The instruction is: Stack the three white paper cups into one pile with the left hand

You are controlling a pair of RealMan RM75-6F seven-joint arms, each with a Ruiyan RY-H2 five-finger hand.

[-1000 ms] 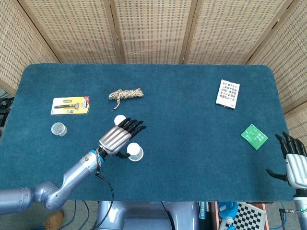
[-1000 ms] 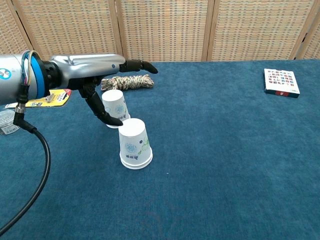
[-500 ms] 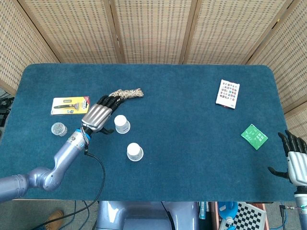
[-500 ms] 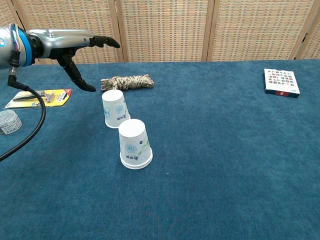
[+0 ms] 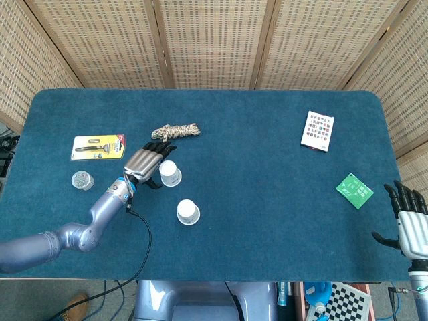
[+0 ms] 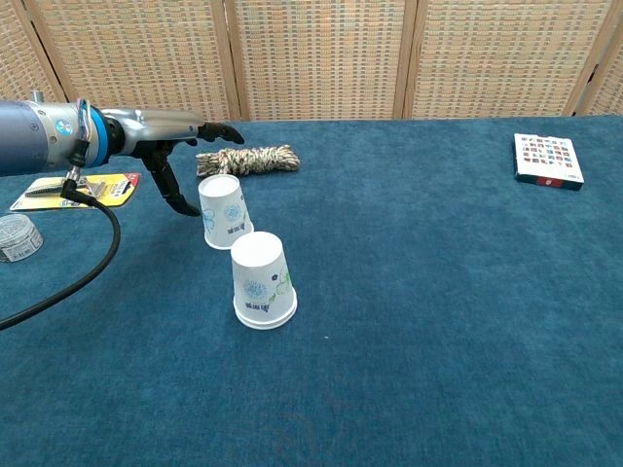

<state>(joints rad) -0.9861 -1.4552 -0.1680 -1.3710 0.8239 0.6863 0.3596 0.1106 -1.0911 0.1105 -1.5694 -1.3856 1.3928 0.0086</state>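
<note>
The robot's left hand (image 5: pixel 142 164) hovers just beside the farther of two upturned paper cups (image 5: pixel 170 173) on a blue table (image 5: pixel 267 154), fingers spread and holding nothing. The nearer cup (image 5: pixel 188 212) stands close by, apart from the first; whether either one already hides the third cup cannot be told. A bundle of rope (image 5: pixel 175 131) lies just behind the hand, a carded tool (image 5: pixel 98 147) and a small tin (image 5: pixel 82 179) to its side. The step in hand looks like the approach to a grasp. The next move calls for closing the fingers around the farther cup's wall, lifting it straight, and lowering it over its neighbour. The right hand (image 5: pixel 409 224) waits open at the table's near corner.
</note>
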